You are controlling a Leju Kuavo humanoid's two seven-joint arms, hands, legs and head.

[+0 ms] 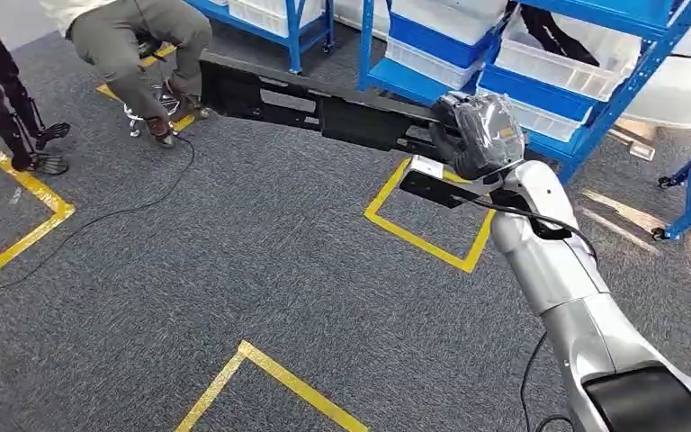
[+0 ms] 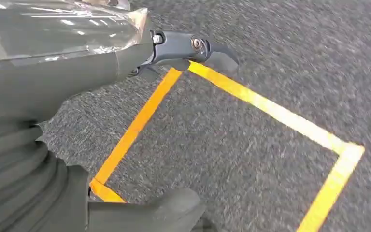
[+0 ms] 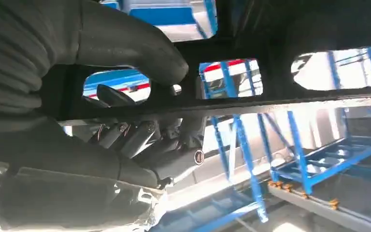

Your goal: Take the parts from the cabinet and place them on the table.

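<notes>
A long black plastic part [image 1: 324, 108] with cut-out windows hangs level above the carpet. My right hand [image 1: 479, 133], wrapped in clear film, grips it near its right end. In the right wrist view the grey thumb [image 3: 135, 46] lies over the part's dark bar [image 3: 280, 104] and the darker fingers [image 3: 149, 140] curl under it. My left hand [image 2: 125, 121] hangs over the floor in the left wrist view, with one dark finger [image 2: 193, 48] stretched out, the thumb [image 2: 169, 210] apart from it, and nothing held.
Blue racks [image 1: 630, 63] with white bins [image 1: 558, 63] stand behind the part at the back right. A person [image 1: 135, 45] sits on a stool at the back left. Yellow tape squares [image 1: 423, 236] and a black cable [image 1: 99, 220] lie on the grey carpet.
</notes>
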